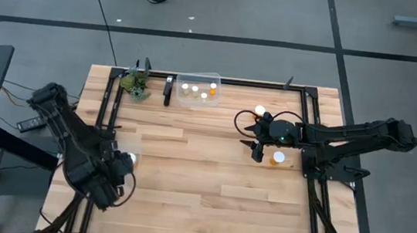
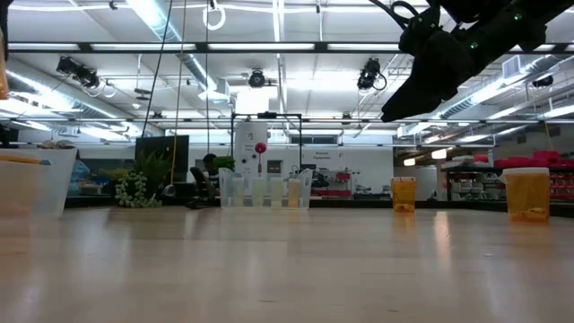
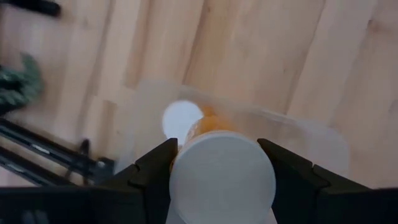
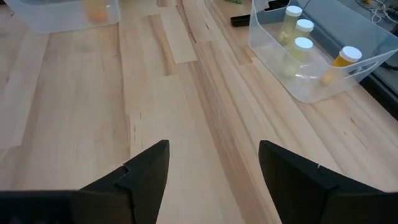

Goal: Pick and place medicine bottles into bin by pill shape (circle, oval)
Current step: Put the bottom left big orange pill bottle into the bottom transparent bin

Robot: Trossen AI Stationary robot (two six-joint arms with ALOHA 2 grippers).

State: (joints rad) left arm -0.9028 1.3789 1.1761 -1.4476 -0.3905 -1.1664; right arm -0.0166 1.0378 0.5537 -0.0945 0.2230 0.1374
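Observation:
My left gripper (image 1: 128, 160) is at the table's left, shut on a medicine bottle with a white cap (image 3: 221, 177). It holds the bottle over a clear bin (image 3: 311, 140), where another amber bottle (image 3: 183, 119) stands. My right gripper (image 1: 254, 148) is open and empty above the table's right half, its fingers apart over bare wood (image 4: 214, 155). Two bottles stand on the table beside it, one toward the far edge (image 1: 259, 111) and one just to its right (image 1: 279, 158). A second clear bin (image 1: 198, 90) at the far edge holds several bottles. My left gripper pinches the bottle between its two fingers (image 3: 158, 168), which sit on opposite sides of it at or just under the cap's rim (image 3: 177, 163). The fingers come from above. The bottle is upright, cap up, lifted clear above the bin.
A small green plant (image 1: 136, 86) and a dark object (image 1: 168, 90) are at the far edge, left of the far bin. A black frame (image 1: 311, 119) runs along the table's sides. Bare wood lies in the middle and near part of the table (image 1: 208, 194).

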